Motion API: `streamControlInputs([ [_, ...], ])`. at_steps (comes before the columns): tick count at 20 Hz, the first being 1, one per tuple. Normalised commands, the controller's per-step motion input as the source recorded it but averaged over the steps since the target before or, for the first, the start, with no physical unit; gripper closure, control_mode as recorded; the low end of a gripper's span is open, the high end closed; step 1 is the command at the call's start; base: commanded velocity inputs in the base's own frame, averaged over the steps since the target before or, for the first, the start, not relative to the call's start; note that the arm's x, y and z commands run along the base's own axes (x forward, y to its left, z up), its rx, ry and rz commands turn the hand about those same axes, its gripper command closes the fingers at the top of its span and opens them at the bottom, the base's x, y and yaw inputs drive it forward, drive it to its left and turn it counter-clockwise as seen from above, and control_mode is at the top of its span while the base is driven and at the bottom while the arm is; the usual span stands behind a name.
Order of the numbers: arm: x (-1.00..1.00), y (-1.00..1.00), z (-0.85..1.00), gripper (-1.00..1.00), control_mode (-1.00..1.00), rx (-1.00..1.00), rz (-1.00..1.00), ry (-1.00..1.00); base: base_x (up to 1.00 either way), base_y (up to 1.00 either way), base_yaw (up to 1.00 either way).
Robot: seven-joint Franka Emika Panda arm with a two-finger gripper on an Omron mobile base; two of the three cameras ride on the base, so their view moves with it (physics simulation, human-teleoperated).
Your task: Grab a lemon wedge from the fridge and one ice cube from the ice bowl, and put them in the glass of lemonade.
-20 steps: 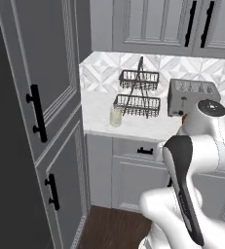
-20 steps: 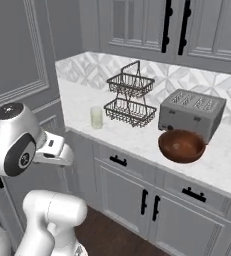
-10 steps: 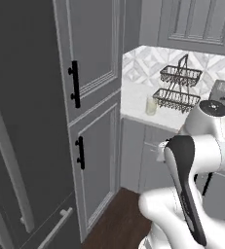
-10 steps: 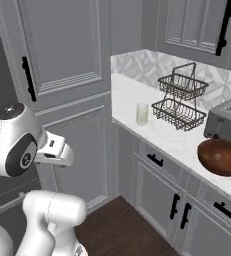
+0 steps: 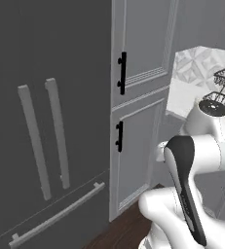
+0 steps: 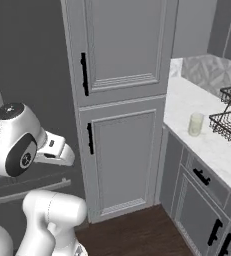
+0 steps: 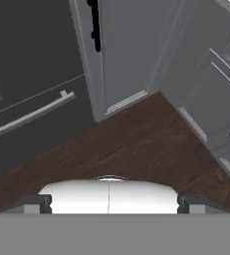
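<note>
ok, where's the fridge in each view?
Left base view: the fridge fills the left half, doors shut, two upright bar handles.
Right base view: dark strip at far left, behind the arm.
Hand view: upper left, its drawer handle running across.
Shared landmark: the tall cupboard with black handles, right beside the fridge.

Dk grey fridge [image 5: 46, 97], pale grey handles [image 5: 58, 133].

The fridge [image 5: 46, 146] (doors closed) hides its contents.
</note>
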Motion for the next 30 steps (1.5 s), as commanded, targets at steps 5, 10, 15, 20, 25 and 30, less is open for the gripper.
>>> streamControlInputs([
  [5, 0.0, 0.0, 0.0, -1.0, 1.0, 0.0, 0.0, 0.0, -0.06, 0.36, 0.5],
  [10, 0.0, 0.0, 0.0, -1.0, 1.0, 0.0, 0.0, 0.0, 0.0, 0.37, 0.5],
  [15, 0.0, 0.0, 0.0, -1.0, 1.0, 0.0, 0.0, 0.0, -0.04, 0.25, 0.49],
  [20, 0.0, 0.0, 0.0, -1.0, 1.0, 0.0, 0.0, 0.0, -0.05, 0.24, 0.45],
  [25, 0.0, 0.0, 0.0, -1.0, 1.0, 0.0, 0.0, 0.0, -0.02, 0.04, 0.17],
  [30, 0.0, 0.0, 0.0, -1.0, 1.0, 0.0, 0.0, 0.0, 0.04, 0.04, -0.03],
])
